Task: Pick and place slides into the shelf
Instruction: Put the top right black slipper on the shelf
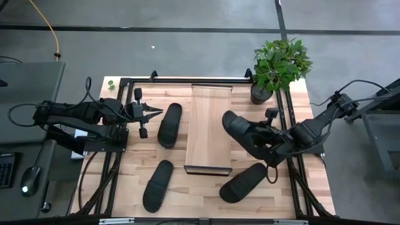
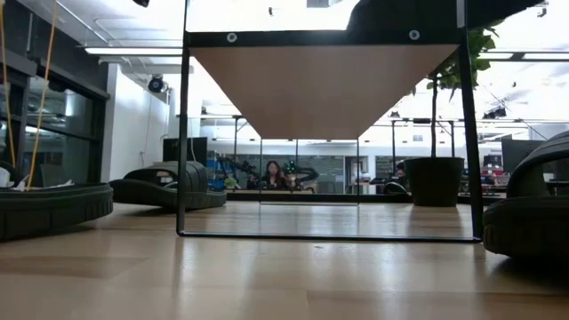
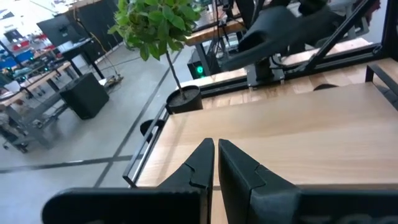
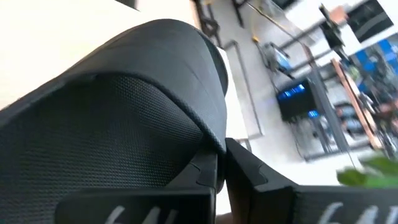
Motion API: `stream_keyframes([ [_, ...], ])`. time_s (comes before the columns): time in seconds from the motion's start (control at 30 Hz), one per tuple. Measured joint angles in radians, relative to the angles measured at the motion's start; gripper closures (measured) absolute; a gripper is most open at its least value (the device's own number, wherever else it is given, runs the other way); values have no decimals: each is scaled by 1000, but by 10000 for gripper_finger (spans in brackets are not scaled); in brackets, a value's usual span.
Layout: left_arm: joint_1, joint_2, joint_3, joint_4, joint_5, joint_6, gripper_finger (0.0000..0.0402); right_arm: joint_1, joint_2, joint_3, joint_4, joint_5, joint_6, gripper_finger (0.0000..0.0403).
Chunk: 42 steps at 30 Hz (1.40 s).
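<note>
One slide [image 1: 240, 130] is being carried, clamped in the right gripper [image 1: 270, 141], toward the shelf [image 1: 209, 128]; lowering onto its board is being called for next, while the left gripper [image 1: 153, 112] is waiting, fingers together.

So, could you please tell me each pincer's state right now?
Left pincer: closed, holding nothing.
Right pincer: closed on a slide.

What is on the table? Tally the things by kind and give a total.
Black foam slide sandals: 4, one held in the right claw
Light-wood shelf with dark metal edge: 1
Potted green plant in a dark pot: 1
Total: 6
</note>
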Motion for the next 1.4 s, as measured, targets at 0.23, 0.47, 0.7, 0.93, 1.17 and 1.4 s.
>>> stream_keyframes([
  [0.23, 0, 8, 0, 5, 1, 0, 389, -25, -17, 1, 146, -75, -218, 403],
  [0.47, 0, 9, 0, 20, 1, 0, 389, -104, -40, 1, 254, -147, -448, 403],
  [0.7, 0, 9, 0, 18, 1, 0, 389, -210, -40, 1, 431, -365, -702, 403],
  [0.93, 0, 9, 0, 18, 1, 0, 389, -305, -39, 1, 500, -505, -823, 403],
  [1.17, 0, 9, 0, 18, 1, 0, 389, -358, -38, -49, 626, -587, -926, 403],
  [1.4, 0, 9, 0, 18, 0, 0, 389, -374, -37, -168, 801, -636, -999, 403],
])
